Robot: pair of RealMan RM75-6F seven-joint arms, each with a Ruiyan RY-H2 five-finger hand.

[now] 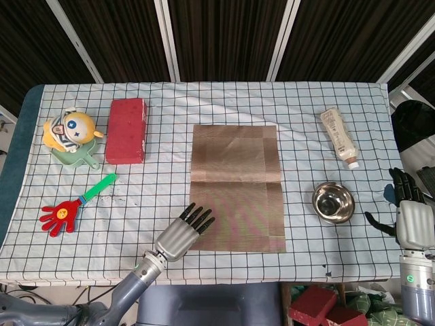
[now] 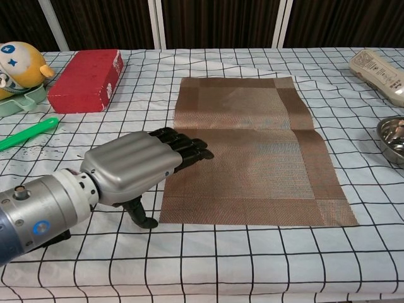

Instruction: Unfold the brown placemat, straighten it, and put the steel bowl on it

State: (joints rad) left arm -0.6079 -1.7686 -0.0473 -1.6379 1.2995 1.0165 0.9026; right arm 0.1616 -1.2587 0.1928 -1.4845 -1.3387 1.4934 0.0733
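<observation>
Partly cropped steel bowl (image 2: 392, 139) rightward

A table (image 1: 319, 102) stood covered with a white tablecloth (image 1: 163, 197) printed in a black grid; the cloth draped over the near edge. Along the table's left side ran a dark blue edge (image 1: 15, 170). Behind the table hung dark, ribbed panels (image 1: 224, 37) divided by slanting white posts (image 1: 166, 37). Below the near edge, a grey surface (image 1: 211, 305) showed beneath the table, with red boxes (image 1: 323, 309) on the floor to the right. Light fell evenly, leaving soft shadows.
</observation>
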